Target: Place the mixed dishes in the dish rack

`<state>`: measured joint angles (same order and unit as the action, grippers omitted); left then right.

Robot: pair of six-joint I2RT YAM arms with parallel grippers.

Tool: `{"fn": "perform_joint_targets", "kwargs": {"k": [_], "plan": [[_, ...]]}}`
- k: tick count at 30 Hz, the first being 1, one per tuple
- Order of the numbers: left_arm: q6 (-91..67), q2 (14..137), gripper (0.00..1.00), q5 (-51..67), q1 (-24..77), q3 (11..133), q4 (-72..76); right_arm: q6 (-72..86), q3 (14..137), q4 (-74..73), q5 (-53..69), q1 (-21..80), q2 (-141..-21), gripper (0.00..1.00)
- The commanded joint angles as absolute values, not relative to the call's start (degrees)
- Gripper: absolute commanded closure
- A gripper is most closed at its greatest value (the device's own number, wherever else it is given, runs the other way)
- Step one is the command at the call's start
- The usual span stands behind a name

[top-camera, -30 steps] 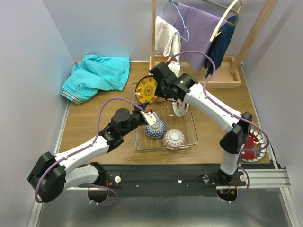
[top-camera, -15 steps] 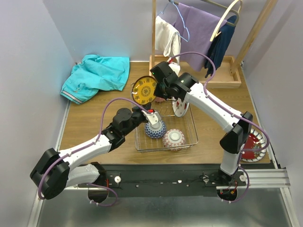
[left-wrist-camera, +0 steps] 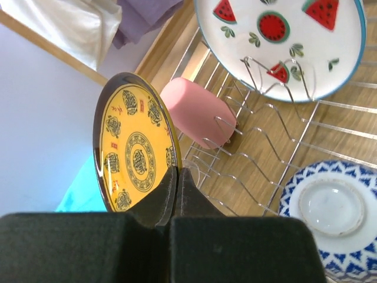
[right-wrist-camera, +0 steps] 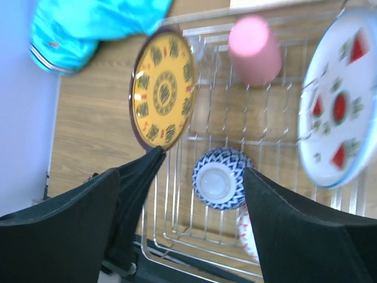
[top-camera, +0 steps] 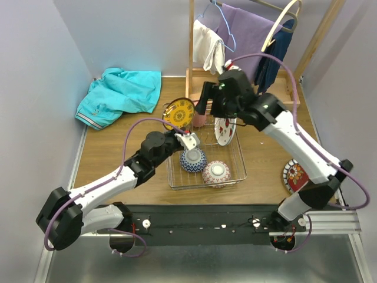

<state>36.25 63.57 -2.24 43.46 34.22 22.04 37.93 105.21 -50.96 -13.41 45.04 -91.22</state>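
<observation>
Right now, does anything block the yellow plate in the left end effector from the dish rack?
Nothing visible does. The left end effector pinches the yellow plate by its rim at the dish rack's far-left corner. The pink cup lies apart to its right, and the right end effector hangs open above.

Left arm (top-camera: 112,183) reaching forward, left gripper (left-wrist-camera: 178,171) pinched shut on yellow plate (left-wrist-camera: 132,150) rim, right arm (top-camera: 294,135) arched high, right gripper (right-wrist-camera: 201,160) pointing down, jaws spread wide
</observation>
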Motion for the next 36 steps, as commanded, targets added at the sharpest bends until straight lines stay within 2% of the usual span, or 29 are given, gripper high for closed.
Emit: {"fn": "perform_joint_targets", "kwargs": {"k": [1,5,10,19,28,36], "plan": [[16.7,60.5,1.00,-4.2,42.6,43.6,15.4,28.6,104.9,-48.6,-13.4,41.0,-86.1,0.03],[-2.4,61.2,1.00,-3.9,42.5,51.6,10.2,26.5,102.0,-46.6,-16.6,40.5,-83.3,0.01],[-25.0,63.7,1.00,-5.1,42.3,54.9,7.7,23.6,99.5,-44.3,-19.6,40.4,-82.9,0.00],[-45.8,72.2,1.00,-11.2,40.6,65.7,-2.8,21.4,99.2,-43.7,-20.3,40.3,-84.0,0.00],[-56.9,76.9,1.00,-8.2,35.3,66.4,-4.6,19.3,98.5,-43.0,-23.0,40.3,-84.6,0.00],[-57.5,78.6,1.00,-2.2,33.9,61.4,1.5,19.6,97.1,-42.6,-22.5,40.3,-85.5,0.00]]}}
